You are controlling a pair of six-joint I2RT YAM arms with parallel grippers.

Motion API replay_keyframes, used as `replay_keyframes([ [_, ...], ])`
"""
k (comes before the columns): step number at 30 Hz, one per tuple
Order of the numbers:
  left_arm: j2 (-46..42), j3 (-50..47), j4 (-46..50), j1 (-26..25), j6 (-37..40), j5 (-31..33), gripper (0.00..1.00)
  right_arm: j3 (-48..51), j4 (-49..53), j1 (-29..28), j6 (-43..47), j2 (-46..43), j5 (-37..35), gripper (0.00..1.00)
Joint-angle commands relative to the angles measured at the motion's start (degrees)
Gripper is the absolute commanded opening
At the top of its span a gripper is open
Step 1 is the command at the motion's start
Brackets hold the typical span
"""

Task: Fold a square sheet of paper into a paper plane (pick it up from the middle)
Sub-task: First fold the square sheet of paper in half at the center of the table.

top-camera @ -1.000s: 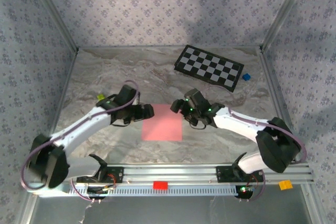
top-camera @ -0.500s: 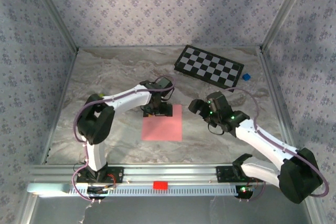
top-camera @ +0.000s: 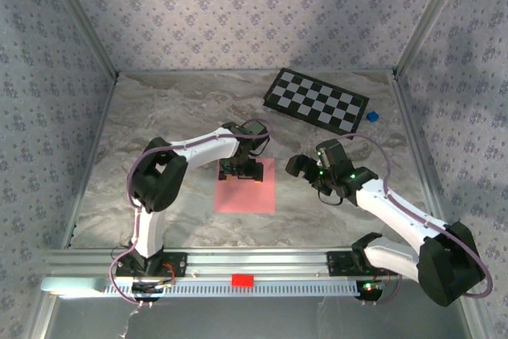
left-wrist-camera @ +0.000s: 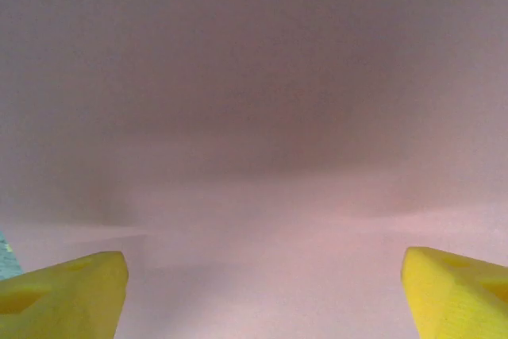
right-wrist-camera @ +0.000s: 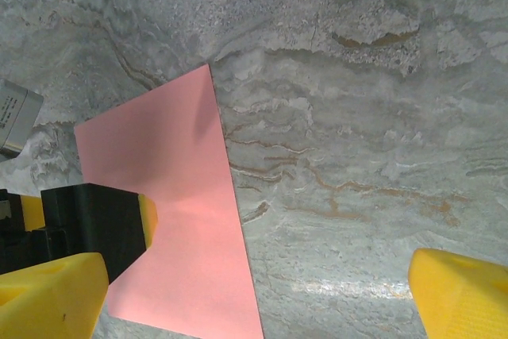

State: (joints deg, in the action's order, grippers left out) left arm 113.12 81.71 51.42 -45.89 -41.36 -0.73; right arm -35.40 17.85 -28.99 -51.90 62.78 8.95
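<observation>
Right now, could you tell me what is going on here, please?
Two robot arms are setting up to fold paper. The left gripper, jaws open, hangs low over the far edge of the square sheet of paper, which lies flat and unfolded on the marble table. The right gripper, also open, hovers beside the sheet's right edge, holding nothing.

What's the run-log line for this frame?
sheet: flat, unfolded | left gripper: open, at sheet's far edge | right gripper: open, right of sheet
</observation>
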Motion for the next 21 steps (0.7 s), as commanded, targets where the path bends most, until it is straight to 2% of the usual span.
replay_keyframes([
  [1, 1.70, 1.61, 1.75, -0.52, 0.80, -0.70, 0.89, 0.09, 0.86, 0.34, 1.02, 0.82, 1.46, 0.99],
  [21, 7.11, -2.23, -0.93, -1.92, -0.27, -0.72, 0.90, 0.04, 1.99, 0.50, 0.35, 1.55, 1.47, 0.99],
])
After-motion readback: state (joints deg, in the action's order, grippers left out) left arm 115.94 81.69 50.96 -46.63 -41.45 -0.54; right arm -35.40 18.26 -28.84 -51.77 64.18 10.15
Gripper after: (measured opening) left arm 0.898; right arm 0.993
